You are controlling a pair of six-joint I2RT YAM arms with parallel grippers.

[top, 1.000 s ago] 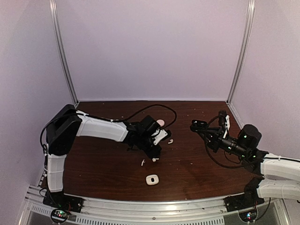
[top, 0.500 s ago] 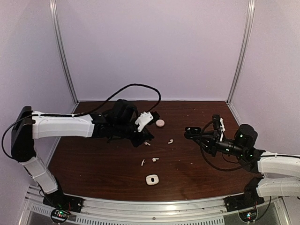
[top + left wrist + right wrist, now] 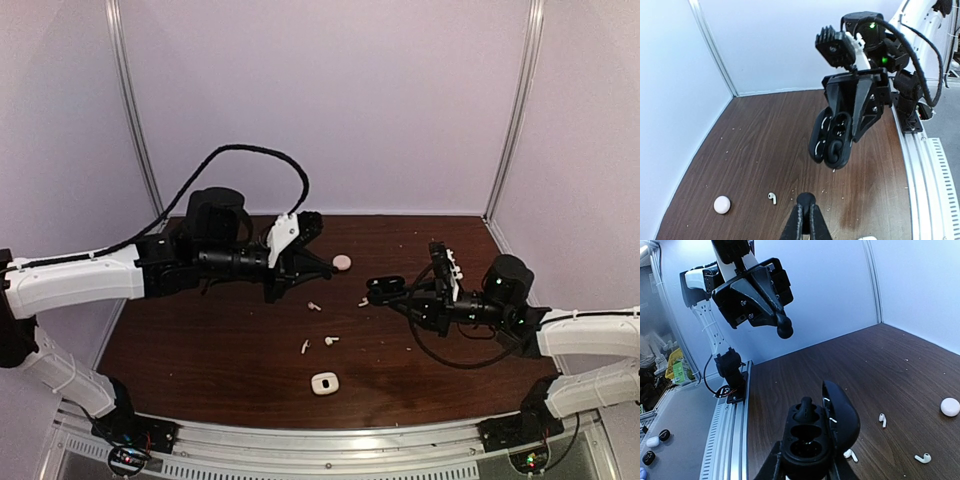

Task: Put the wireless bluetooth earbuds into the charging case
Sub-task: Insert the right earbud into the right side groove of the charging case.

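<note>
My right gripper (image 3: 807,467) is shut on an open black charging case (image 3: 812,442), lid (image 3: 841,415) up, held above the table (image 3: 200,330). One black earbud (image 3: 805,411) sits in its far slot; the near slot is empty. My left gripper (image 3: 806,212) is shut on a second small black earbud (image 3: 807,199), held in the air facing the case (image 3: 835,135). In the top view the left gripper (image 3: 322,266) and the case (image 3: 385,287) are a short gap apart. Whitish earbuds (image 3: 314,306) (image 3: 363,301) (image 3: 305,347) (image 3: 331,340) lie on the table.
A white closed case (image 3: 323,383) lies near the front edge. A round pinkish case (image 3: 342,263) lies at the back, also showing in the left wrist view (image 3: 722,204). The left arm's cable (image 3: 250,155) loops high. Walls enclose the table on three sides.
My left arm lifted off the table and stretched out, its gripper now raised and pointing right. My right arm moved left with the open case, closing the gap between them.
</note>
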